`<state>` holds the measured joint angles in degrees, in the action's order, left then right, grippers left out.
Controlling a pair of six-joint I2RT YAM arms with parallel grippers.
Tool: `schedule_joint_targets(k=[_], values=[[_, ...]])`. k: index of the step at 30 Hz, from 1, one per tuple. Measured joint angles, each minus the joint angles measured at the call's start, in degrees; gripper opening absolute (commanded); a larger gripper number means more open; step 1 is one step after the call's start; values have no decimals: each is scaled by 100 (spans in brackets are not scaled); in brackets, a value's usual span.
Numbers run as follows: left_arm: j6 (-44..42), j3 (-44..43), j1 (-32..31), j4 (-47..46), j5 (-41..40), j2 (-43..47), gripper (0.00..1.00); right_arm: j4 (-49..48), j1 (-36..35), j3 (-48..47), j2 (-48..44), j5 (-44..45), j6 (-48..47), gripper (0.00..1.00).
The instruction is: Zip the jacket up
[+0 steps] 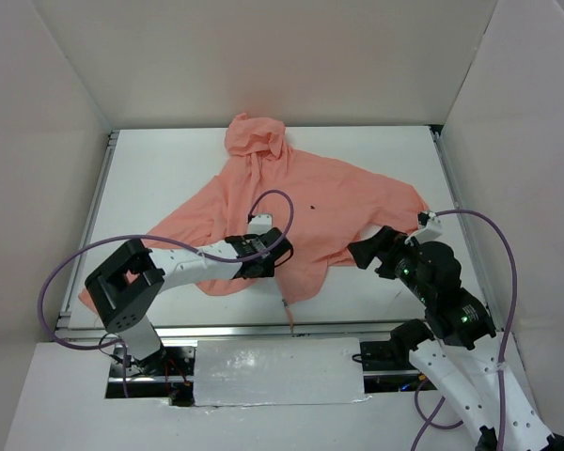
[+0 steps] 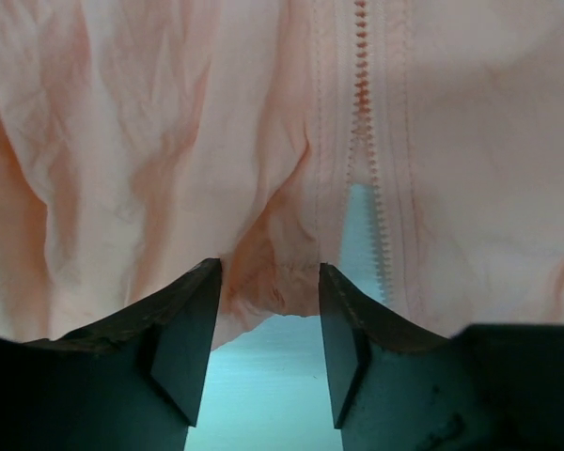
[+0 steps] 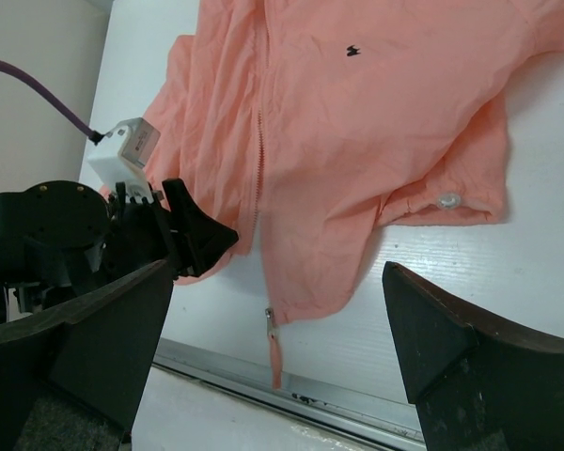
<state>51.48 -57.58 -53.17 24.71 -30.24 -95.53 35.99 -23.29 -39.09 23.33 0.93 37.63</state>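
Observation:
The salmon-pink jacket lies spread on the white table, hood at the far side, zipper open at the bottom. Its zipper slider with a pink pull tab hangs at the near hem and also shows in the right wrist view. My left gripper is open at the hem left of the zipper. In the left wrist view the hem edge sits between the fingertips, unclamped, with zipper teeth just right. My right gripper is wide open and empty, above the table right of the slider.
A metal rail runs along the table's near edge just below the pull tab. White walls enclose the table on three sides. A sleeve cuff with a snap button lies folded by my right gripper. Purple cables loop over both arms.

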Motion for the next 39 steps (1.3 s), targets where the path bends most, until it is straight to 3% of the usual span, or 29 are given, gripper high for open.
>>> schedule_joint_targets(k=[12,19,21,24,25,39], values=[[-44,22,0,-234,354,-74,55,2,0,26,15,-15,0,100],[11,4,-116,129,31,-74,73,-2,0,72,31,-31,0,100],[66,-50,-199,304,-118,-63,74,-7,0,96,48,-33,0,100],[129,-197,-330,490,-269,-35,71,-20,0,118,76,-35,0,100],[133,-229,-363,511,-302,-11,66,-20,0,122,83,-35,0,100],[118,-444,-472,433,-251,-11,58,-42,0,122,109,-68,-2,100]])
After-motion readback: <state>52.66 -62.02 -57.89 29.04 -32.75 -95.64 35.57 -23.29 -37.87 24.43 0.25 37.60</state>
